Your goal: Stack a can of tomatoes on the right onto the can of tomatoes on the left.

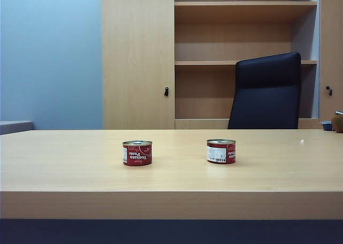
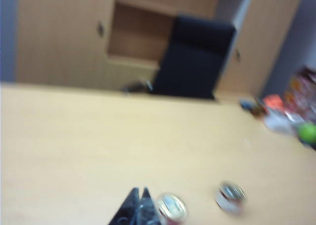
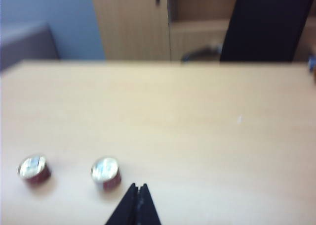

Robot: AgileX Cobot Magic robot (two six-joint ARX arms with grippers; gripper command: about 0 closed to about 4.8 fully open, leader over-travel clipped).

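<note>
Wooden cabinets, open shelving and a black chair [image 1: 266, 91] are seen behind the pale counter [image 1: 69, 158] in the exterior view, where the left tomato can [image 1: 137, 153] and the right tomato can [image 1: 221, 151] stand upright and well apart, with neither arm in sight. From the left wrist view, blurred, the left hand [image 2: 138, 194] is seen with fingers pressed together, holding nothing, high above the counter, well away from the left tomato can [image 2: 172, 208]. From the right wrist view the right hand [image 3: 138, 187] is likewise pressed together and empty, high above the counter and well away from the right tomato can [image 3: 105, 173], with the left tomato can [image 3: 33, 169] farther off.
</note>
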